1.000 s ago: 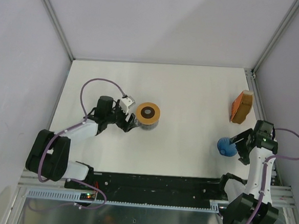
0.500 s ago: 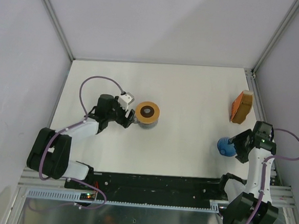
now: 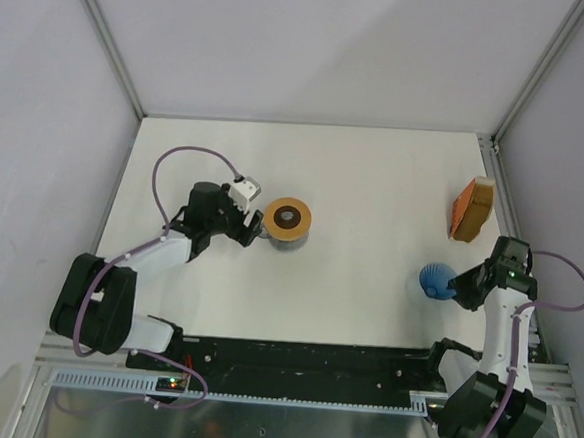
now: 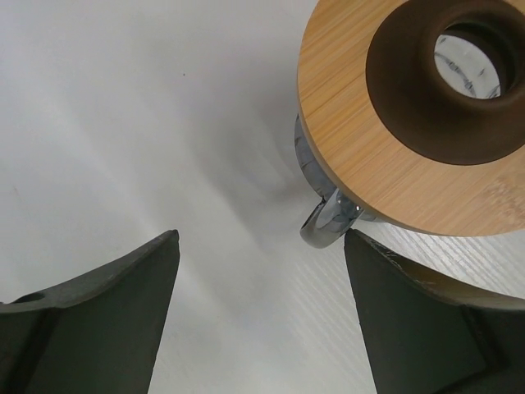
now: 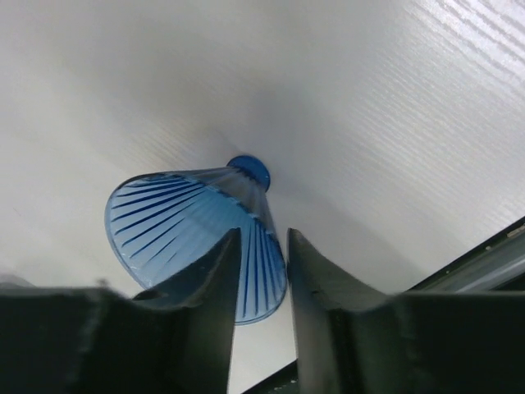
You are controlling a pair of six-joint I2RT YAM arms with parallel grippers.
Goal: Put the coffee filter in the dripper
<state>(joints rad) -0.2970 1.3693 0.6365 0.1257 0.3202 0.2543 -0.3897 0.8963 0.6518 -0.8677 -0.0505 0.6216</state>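
Top camera looks straight down over the whole worktop (image 3: 375, 185); wrist cameras skim it close, left catching the wooden disc (image 3: 287, 220), right the dripper (image 3: 434, 280).

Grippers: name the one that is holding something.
The right gripper, clamped on the wall of the blue dripper. The left gripper is open, gripping nothing, beside the jug handle.

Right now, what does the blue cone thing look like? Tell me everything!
The dripper is a small see-through blue cone with dark ribs running inside to a round knob at its narrow end. It is tipped sideways and empty. The right pincer pinches its wall, one finger inside, one outside. It is near the right edge of the table; I cannot tell if it touches it.
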